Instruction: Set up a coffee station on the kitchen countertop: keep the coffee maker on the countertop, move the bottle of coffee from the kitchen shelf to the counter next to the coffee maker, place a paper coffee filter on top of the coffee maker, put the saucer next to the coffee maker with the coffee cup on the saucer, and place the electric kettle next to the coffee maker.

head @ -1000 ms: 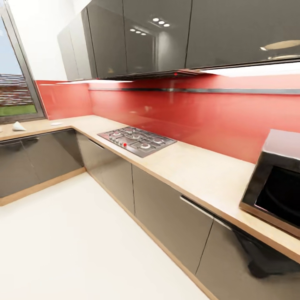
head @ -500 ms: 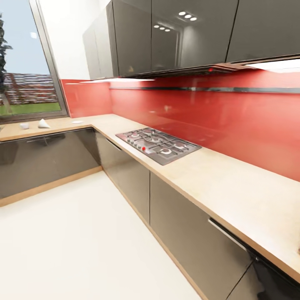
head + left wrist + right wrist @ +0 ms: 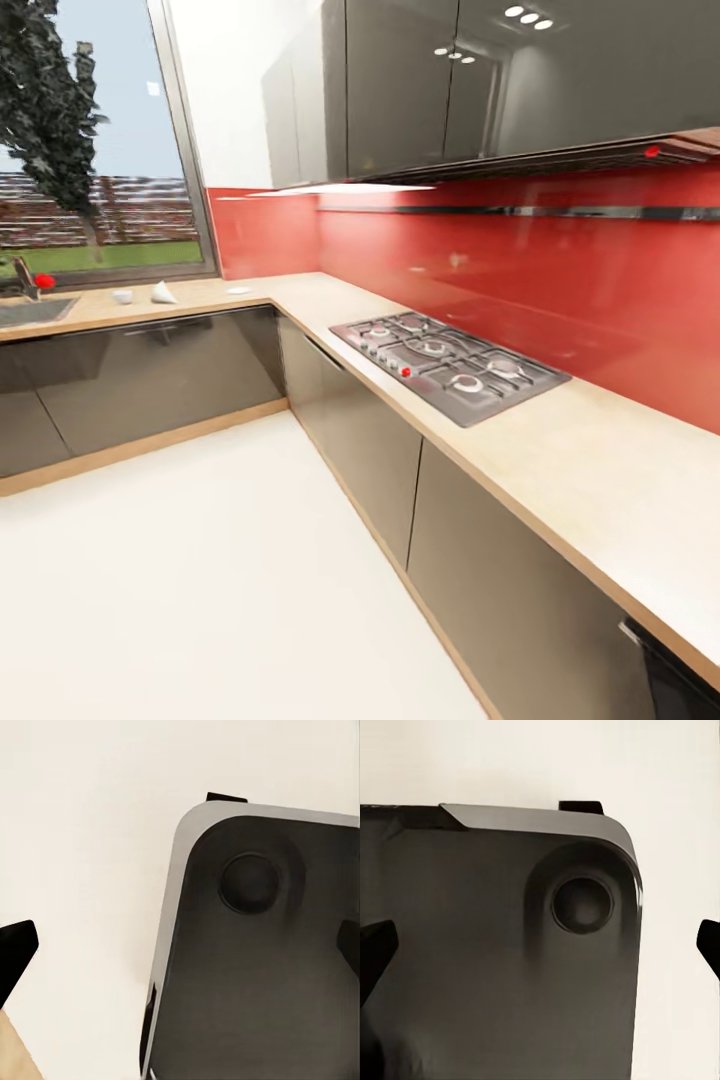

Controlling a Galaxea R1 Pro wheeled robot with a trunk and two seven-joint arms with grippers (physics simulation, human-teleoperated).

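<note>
Spanning corner — wood-grain kitchen countertop (image 3: pixel 560 450), steel hob (image 3: pixel 450 365).

The head camera looks forward and slightly down along the L-shaped light wood-grain countertop (image 3: pixel 560 470) toward the window corner, while both wrist cameras point straight down, close above the robot's dark grey rounded base (image 3: pixel 262 975) (image 3: pixel 502 967) and pale floor (image 3: pixel 82 825).
</note>
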